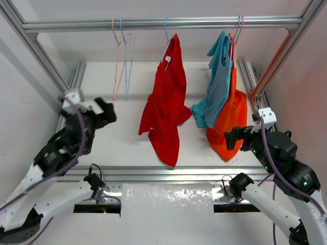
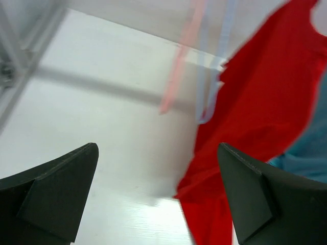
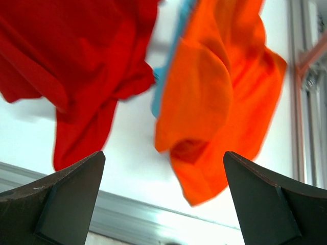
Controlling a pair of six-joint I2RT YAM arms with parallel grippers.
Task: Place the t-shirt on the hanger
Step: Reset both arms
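The red t-shirt (image 1: pixel 166 104) hangs from the top rail at the middle, draped unevenly with its hem near the table's front. Above its collar shows the light-blue hook of the hanger (image 1: pixel 166 24); part of the hanger's arm also shows outside the cloth, left of the collar. My left gripper (image 1: pixel 103 112) is to the shirt's left, apart from it and open. In the left wrist view the t-shirt (image 2: pixel 260 97) fills the right side beyond the open left gripper (image 2: pixel 158 148). My right gripper (image 1: pixel 231 138) is open to the shirt's right, close in front of the orange shirt. The t-shirt (image 3: pixel 76 61) is upper left of the empty right gripper (image 3: pixel 163 153).
An orange shirt (image 1: pixel 230 122) and a light blue shirt (image 1: pixel 217 81) hang together at the right of the rail (image 1: pixel 153 23). Empty pink and light-blue wire hangers (image 1: pixel 122 61) hang at the left. Metal frame posts (image 1: pixel 38 51) stand at both sides.
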